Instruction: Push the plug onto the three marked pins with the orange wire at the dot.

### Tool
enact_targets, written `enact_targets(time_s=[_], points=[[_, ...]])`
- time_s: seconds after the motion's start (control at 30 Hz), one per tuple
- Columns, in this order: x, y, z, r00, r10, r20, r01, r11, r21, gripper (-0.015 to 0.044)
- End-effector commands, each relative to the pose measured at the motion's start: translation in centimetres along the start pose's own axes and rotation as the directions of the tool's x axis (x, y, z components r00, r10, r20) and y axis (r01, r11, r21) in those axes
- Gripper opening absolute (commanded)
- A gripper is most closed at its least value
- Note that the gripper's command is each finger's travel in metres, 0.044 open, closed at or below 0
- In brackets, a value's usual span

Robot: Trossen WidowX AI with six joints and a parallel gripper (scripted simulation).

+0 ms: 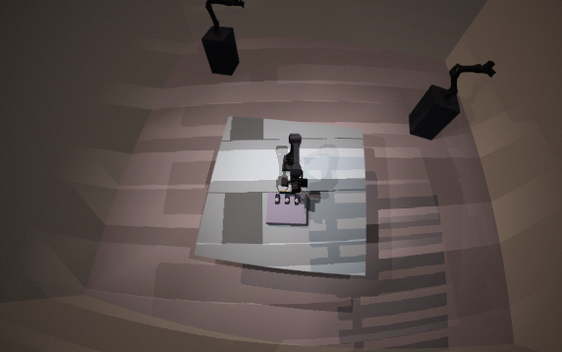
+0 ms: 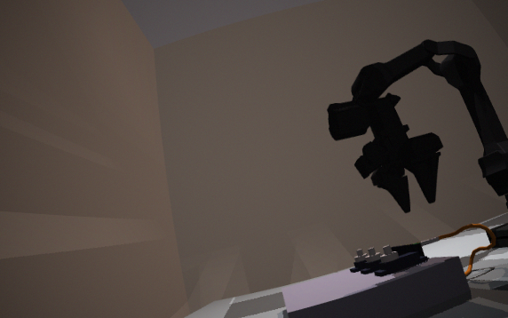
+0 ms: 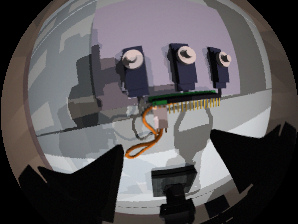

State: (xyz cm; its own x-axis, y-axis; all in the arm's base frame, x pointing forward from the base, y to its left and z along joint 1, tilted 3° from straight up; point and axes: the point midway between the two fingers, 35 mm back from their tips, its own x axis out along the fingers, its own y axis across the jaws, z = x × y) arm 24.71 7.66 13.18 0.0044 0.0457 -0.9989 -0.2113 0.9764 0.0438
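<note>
The pale plug (image 3: 161, 119) (image 2: 429, 241) sits at the left end of the pin row (image 3: 196, 105) in the wrist view, square to the row by eye. Its far end meets the green patch at the row; how deep the pins go in and the dot are too small to tell. The orange lead (image 3: 131, 155) (image 2: 472, 226) loops from the plug's near end. The lilac holder (image 1: 287, 214) (image 2: 329, 290) (image 3: 160, 22) carries three dark servos with white horns. My gripper (image 3: 169, 142) (image 2: 419, 207) is wide open and empty, above and apart from the plug.
The bare pins continue to the right of the plug in the wrist view. The arm's dark base (image 3: 173, 180) stands on the near side on the grey table (image 1: 246, 167). Two other arms on black pedestals (image 1: 221, 51) (image 1: 433, 113) stand away from the table.
</note>
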Motion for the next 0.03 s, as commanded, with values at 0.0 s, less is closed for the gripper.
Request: enact_targets(time_s=[0.0], points=[[-0.02, -0.02, -0.02, 1.0, -0.001, -0.001, 0.001, 1.0, -0.004, 0.044]])
